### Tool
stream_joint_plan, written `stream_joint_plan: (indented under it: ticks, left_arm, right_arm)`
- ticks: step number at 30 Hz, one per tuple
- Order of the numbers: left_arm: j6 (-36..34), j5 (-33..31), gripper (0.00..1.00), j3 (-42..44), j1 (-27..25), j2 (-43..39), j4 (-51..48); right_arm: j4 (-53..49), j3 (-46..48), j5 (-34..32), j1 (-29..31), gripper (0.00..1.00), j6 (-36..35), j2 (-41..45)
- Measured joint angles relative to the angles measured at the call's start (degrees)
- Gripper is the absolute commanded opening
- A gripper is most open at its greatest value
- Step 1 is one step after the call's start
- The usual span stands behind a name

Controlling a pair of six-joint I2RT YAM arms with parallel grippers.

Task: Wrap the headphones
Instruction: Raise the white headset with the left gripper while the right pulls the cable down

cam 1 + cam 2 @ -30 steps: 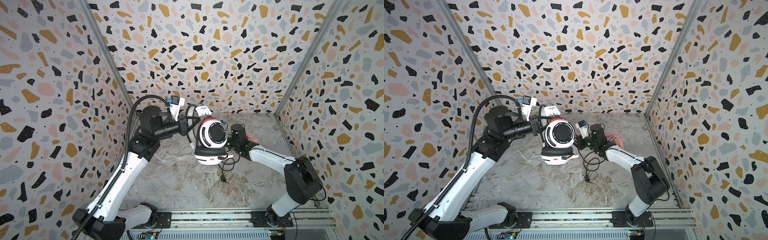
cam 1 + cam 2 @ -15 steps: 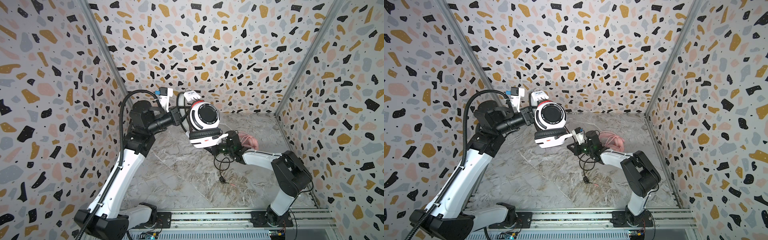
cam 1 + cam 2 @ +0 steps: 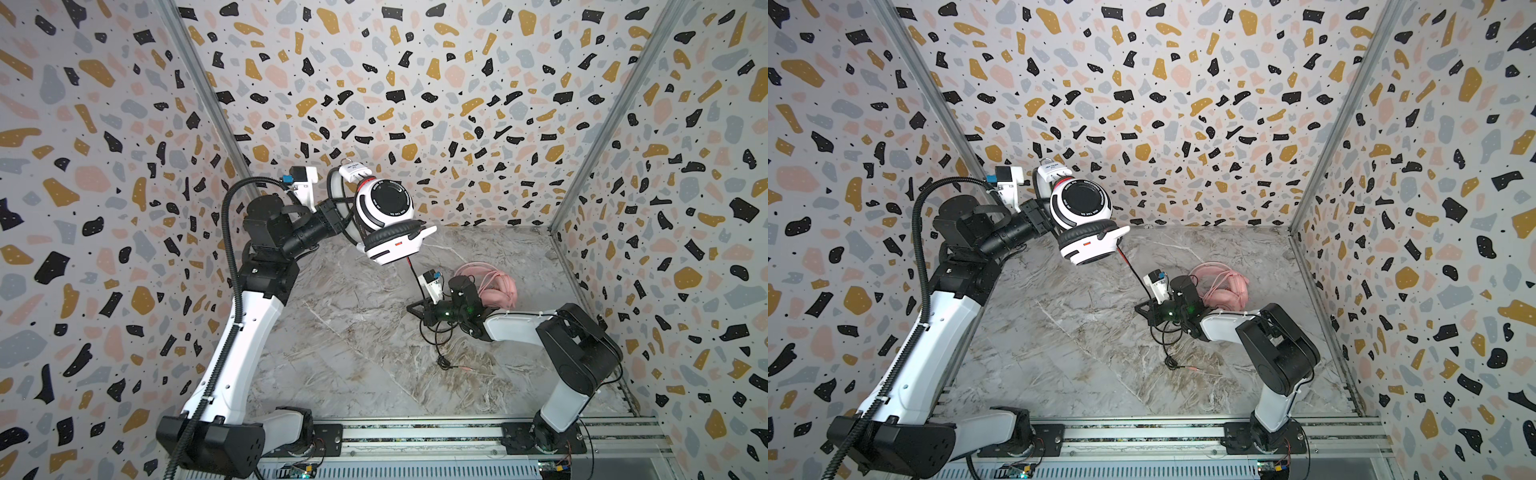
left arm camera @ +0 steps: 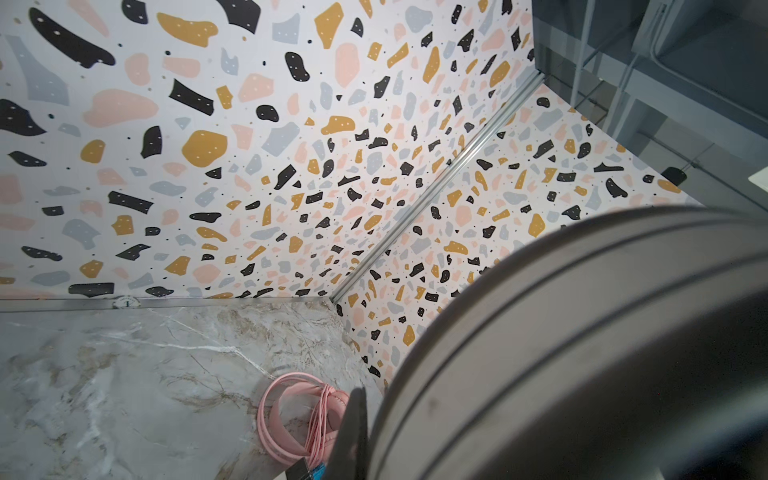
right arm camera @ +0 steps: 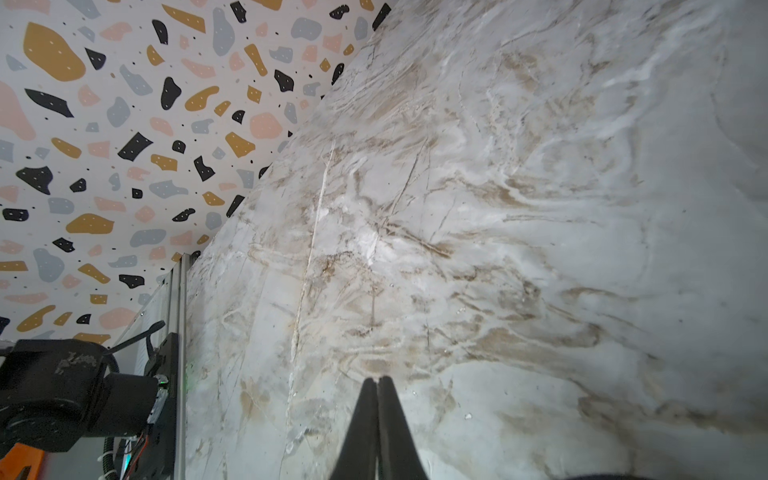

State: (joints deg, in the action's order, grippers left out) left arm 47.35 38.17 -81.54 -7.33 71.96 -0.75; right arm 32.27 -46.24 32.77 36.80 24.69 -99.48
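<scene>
So, quick update: your left gripper (image 3: 337, 214) has hauled the white headset (image 3: 384, 203) a little higher and back toward the rear wall, still clenched on the black headband. Meanwhile your right gripper (image 3: 415, 309) has dropped low, just beside the pink headset (image 3: 496, 286), and snapped closed; the right wrist view shows its fingertips (image 5: 365, 415) pressed together. In both top views the black cable (image 3: 415, 276) runs straight and tight from the lower cup into that gripper, so I'd say it's pinching the cord, though the wrist view shows no cord at the tips. That gives you a stretched line ready to wind, with nothing wrapped on the white one yet. The slack and the plug (image 3: 446, 366) lie on the table. The white headset hangs tilted, one cup's black disc facing the camera, the other flatter below it, headband arc toward your left arm. Its long axis runs cup to cup, rear wall toward you.
</scene>
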Motion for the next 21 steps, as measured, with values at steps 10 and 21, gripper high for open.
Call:
stream_joint_plan:
  ticks: [10,21]
  left_arm:
    - [2.4,-9.0,0.00,2.0,1.6,1.0,-1.5]
    - [3.1,-35.7,0.00,6.8,2.0,0.0,-5.3]
  right_arm:
    - [-0.2,3.3,-2.0,1.0,0.01,-0.2,2.0]
    - [-11.5,6.2,-11.2,9.7,0.01,-3.4,14.2]
